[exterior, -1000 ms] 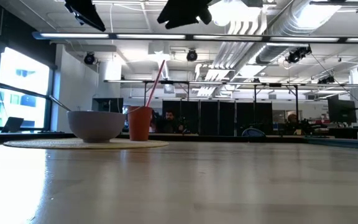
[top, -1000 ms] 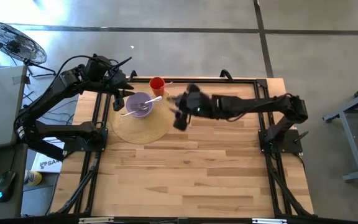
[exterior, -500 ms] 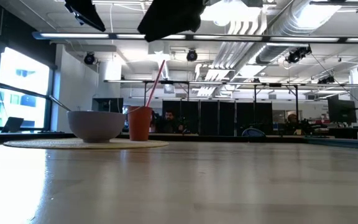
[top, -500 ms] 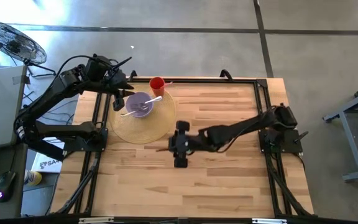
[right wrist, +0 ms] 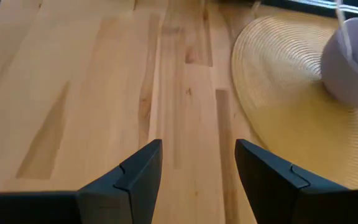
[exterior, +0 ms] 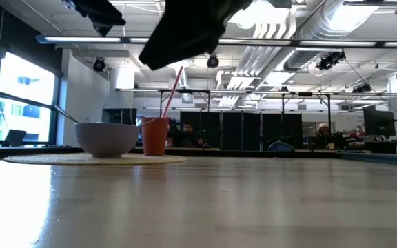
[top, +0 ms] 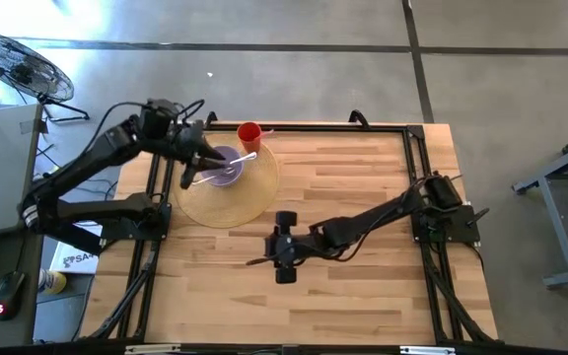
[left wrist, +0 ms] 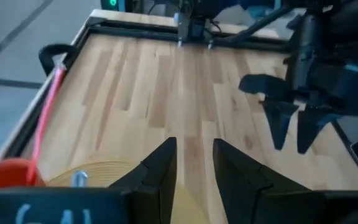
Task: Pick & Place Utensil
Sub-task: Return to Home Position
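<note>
A purple bowl [top: 223,166] stands on a round woven mat [top: 227,197] at the table's far left, and a metal spoon [top: 245,157] lies in it, leaning on the rim. An orange cup [top: 249,133] with a red straw [exterior: 172,89] stands just behind the bowl [exterior: 107,138]. My left gripper [top: 193,164] hovers open above the bowl's left side, its fingers [left wrist: 160,168] apart. My right gripper [top: 284,251] hangs open over the bare wood at mid-table, clear of the mat [right wrist: 291,124]. The bowl [right wrist: 356,68] shows at the edge of its wrist view.
A black frame [top: 402,128] runs along the table's edges. Bare wood spreads right of and nearer than the mat. In the left wrist view the cup [left wrist: 5,177] and straw [left wrist: 45,112] sit beside the fingers, and the right gripper [left wrist: 294,112] shows farther off.
My right gripper has swung away from the cup and bowl toward the table's near edge, ending over the middle of the table, and has come lower in the low view. My left gripper has shifted a little toward the bowl. The bowl, spoon and cup have stayed put.
</note>
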Motion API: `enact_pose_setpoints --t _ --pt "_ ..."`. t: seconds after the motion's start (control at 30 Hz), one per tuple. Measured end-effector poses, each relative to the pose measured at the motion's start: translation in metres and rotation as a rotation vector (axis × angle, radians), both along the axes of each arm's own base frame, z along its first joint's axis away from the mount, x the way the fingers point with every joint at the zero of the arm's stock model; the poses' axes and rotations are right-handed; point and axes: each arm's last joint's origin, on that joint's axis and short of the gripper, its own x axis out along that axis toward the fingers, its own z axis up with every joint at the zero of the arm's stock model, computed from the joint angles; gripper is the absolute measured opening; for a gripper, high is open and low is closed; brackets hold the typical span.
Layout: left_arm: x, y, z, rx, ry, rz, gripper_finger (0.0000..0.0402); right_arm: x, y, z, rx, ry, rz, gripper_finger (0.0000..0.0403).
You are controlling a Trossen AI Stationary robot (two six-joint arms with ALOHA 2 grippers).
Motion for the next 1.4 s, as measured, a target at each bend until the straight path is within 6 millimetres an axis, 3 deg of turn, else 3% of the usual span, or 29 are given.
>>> enact_pose_setpoints --t 0.2,0.3,0.67,1.03,1.23,1.4 --pt "-0.003 -0.001 -0.048 -0.095 -0.037 0.082 0.0101 -0.022 -0.01 -0.029 0.017 -0.047 -0.02 0.0197" --pt "-0.009 -0.005 -0.064 -0.113 -0.069 0.135 0.0101 -0.035 -0.02 -0.031 0.049 -0.094 -0.037 0.0197" --pt "-0.027 -0.028 -0.104 -0.104 -0.233 0.231 0.0101 -0.103 -0.045 0.018 0.097 -0.352 -0.137 0.0197" --pt "-0.027 -0.035 -0.113 -0.101 -0.311 0.19 0.0101 -0.166 -0.062 0.02 0.235 -0.418 -0.168 0.0197" --pt "-0.027 -0.035 -0.115 -0.13 -0.307 0.2 0.0101 -0.2 -0.066 0.011 0.315 -0.568 0.038 0.0197" --pt "-0.027 -0.034 -0.133 -0.146 -0.325 0.24 0.0101 -0.224 -0.071 -0.01 0.372 -0.68 0.174 0.0197"
